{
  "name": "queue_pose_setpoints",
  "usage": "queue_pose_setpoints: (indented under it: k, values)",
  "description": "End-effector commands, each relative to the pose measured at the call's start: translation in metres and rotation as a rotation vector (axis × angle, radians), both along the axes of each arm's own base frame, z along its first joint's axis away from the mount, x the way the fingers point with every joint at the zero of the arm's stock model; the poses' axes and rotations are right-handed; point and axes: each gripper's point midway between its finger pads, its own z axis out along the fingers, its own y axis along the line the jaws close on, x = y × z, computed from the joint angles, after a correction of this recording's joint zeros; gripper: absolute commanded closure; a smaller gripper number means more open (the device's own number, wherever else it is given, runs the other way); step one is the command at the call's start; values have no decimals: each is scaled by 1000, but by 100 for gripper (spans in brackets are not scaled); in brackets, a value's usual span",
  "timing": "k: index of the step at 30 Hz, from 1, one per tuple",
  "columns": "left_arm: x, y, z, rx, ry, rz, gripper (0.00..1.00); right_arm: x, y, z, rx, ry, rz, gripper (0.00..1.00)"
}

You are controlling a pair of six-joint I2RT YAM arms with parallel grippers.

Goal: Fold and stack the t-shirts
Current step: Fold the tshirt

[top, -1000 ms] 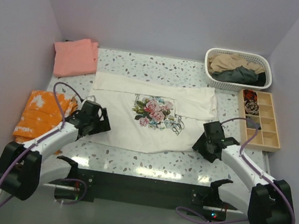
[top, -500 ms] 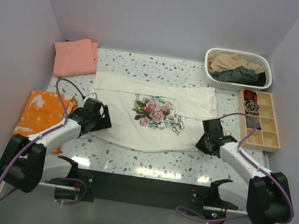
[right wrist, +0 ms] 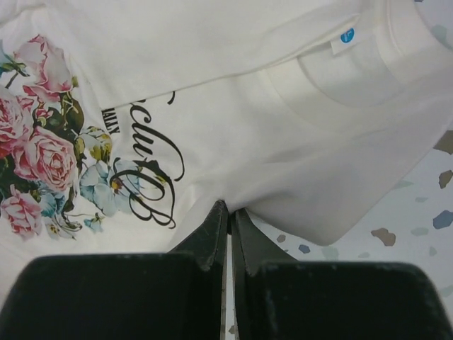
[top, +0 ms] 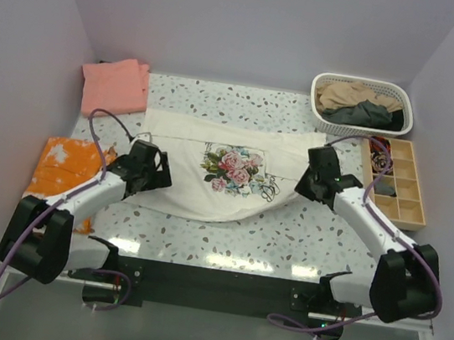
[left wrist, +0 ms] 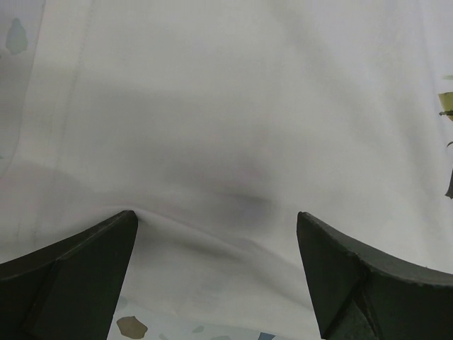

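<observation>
Cream t-shirt [top: 191,133] lies centre frame on the surface [top: 285,239]. Right claw [right wrist: 228,207] is pinched shut on its edge; left claw [left wrist: 216,218] gapes wide over cloth (no grip visible). Carry both corners evenly, with the fold line straight.

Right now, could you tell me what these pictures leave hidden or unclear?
Top view: basket rim and heaping hide its garment count.
Top view: wooden organiser contents too small, partly behind right arm.
Right wrist: cream t-shirt script lettering partly under a fold.
Top view: orange cloth partly under left arm.
</observation>
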Motion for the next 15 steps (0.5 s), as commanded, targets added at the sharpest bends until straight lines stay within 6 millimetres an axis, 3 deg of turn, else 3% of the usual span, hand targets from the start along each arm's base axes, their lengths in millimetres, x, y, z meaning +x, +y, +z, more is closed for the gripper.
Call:
queue_pose_setpoints:
  k: [1, 3, 5, 6, 15]
  values:
    - [18, -4, 10, 11, -39, -20, 0, 28, 11, -1, -36, 26, 60, 100]
    - [19, -6, 6, 6, -27, -28, 0, 39, 16, -14, -46, 61, 80, 100]
    - [20, -8, 2, 5, -12, -35, 0, 55, 21, -12, -51, 39, 92, 100]
    - [20, -8, 0, 4, -9, -35, 0, 59, 22, -24, -62, 67, 94, 100]
    - [22, -12, -9, -2, 12, -43, 0, 121, 41, -16, -83, -10, 141, 100]
